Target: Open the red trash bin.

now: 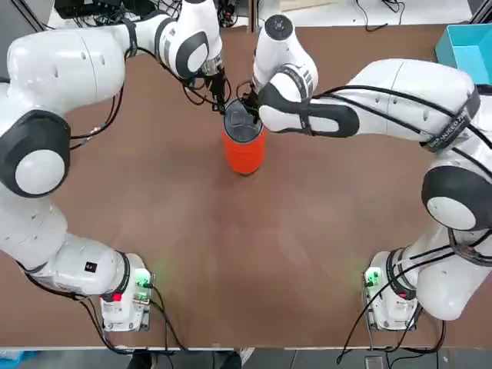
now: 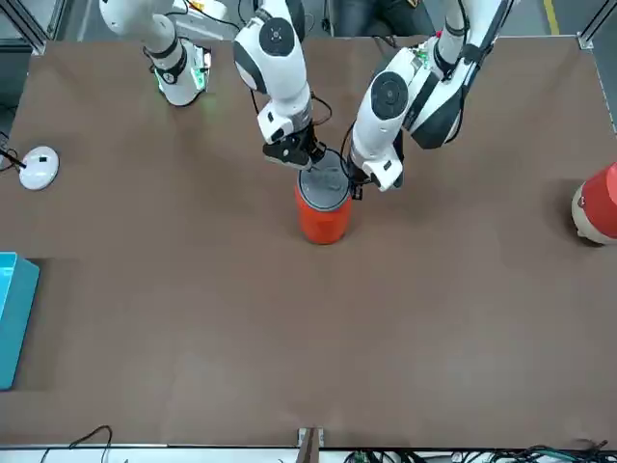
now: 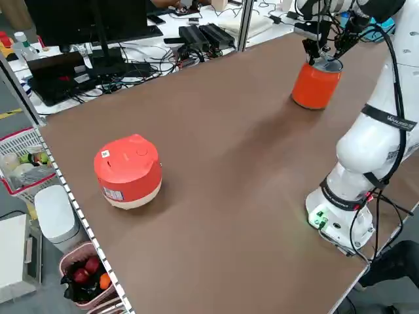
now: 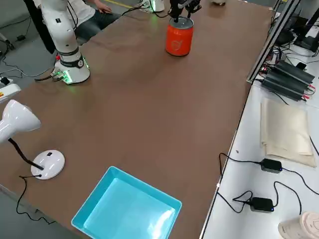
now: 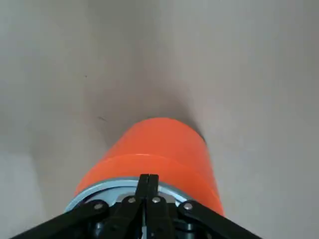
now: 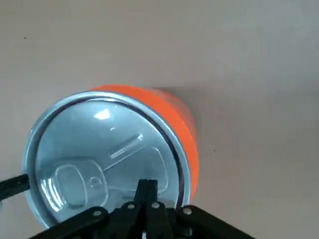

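Red trash bin (image 1: 244,151) stood upright near the middle of the surface (image 1: 231,254), toward the far side from the arm bases. Orange-red cylinder body; round grey swing lid (image 6: 102,159) sat level in a silver rim (image 6: 50,114), so the bin looked shut. A raised pictogram and a short bar showed on the lid face.

Left hand (image 1: 223,104) had its fingers pressed together, tip at the bin's rim on the far-left edge; in the left wrist view the tip sat right at the rim, contact not certain. Right hand (image 1: 254,108) likewise pinched shut, holding nothing, tip over the lid near the rim on the right.

Handling, as judged: bin likely light, hard-walled, smooth and easy to tip or slide. The lid probably pivots on a middle axis, so a push down on one half, away from the hinge line, should swing it; nothing to pinch, so closed fingertips suit. Bracing the rim with the other hand would keep the body from skating.

Farther out: red cylinder with beige end (image 3: 128,171) well apart at the left; a blue tray (image 4: 127,209) and a white lamp (image 4: 30,144) at the right
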Controlling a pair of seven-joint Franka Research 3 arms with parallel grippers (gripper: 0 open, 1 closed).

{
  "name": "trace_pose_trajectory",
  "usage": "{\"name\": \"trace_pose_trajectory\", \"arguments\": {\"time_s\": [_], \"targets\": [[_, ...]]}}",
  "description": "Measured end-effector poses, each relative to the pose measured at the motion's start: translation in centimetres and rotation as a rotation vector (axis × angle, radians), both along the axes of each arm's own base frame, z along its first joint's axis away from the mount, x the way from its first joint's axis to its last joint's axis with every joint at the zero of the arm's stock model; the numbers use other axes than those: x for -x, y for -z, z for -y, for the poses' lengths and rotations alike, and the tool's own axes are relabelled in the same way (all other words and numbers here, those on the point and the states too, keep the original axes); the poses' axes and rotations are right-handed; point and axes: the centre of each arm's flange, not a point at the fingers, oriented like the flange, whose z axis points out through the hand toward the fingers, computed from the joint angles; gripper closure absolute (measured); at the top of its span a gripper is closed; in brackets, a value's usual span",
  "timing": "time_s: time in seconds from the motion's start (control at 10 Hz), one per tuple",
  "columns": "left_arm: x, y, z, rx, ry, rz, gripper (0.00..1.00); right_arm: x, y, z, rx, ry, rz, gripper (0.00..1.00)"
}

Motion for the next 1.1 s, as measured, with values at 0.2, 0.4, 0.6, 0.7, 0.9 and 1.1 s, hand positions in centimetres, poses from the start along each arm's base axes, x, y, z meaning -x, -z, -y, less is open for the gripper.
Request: {"name": "trace_pose_trajectory", "arguments": {"time_s": [0.2,0.4,0.6,0.7,0.9,1.1], "targets": [[0.0,0.0,0.0,0.0,-0.001,0.0,0.99,-0.2,0.8,-0.1,0.003,0.003,0.0,0.99],[0.0,0.0,0.0,0.001,-0.001,0.001,0.99,-0.2,0.9,-0.1,0.004,0.003,0.0,0.99],[0.0,0.0,0.0,0.001,-0.001,0.001,0.99,-0.2,0.9,-0.1,0.005,0.004,-0.001,0.99],[0.0,0.0,0.1,0.002,0.0,0.002,0.99,-0.3,0.8,-0.1,0.009,0.005,-0.004,0.99],[0.1,-0.1,0.1,0.002,-0.004,0.003,0.99,-1.8,-0.7,0.8,0.046,0.028,-0.037,0.99],[0.1,0.0,0.1,0.002,-0.004,0.003,0.99,-4.8,-4.7,2.5,0.049,0.073,-0.045,0.99]]}}
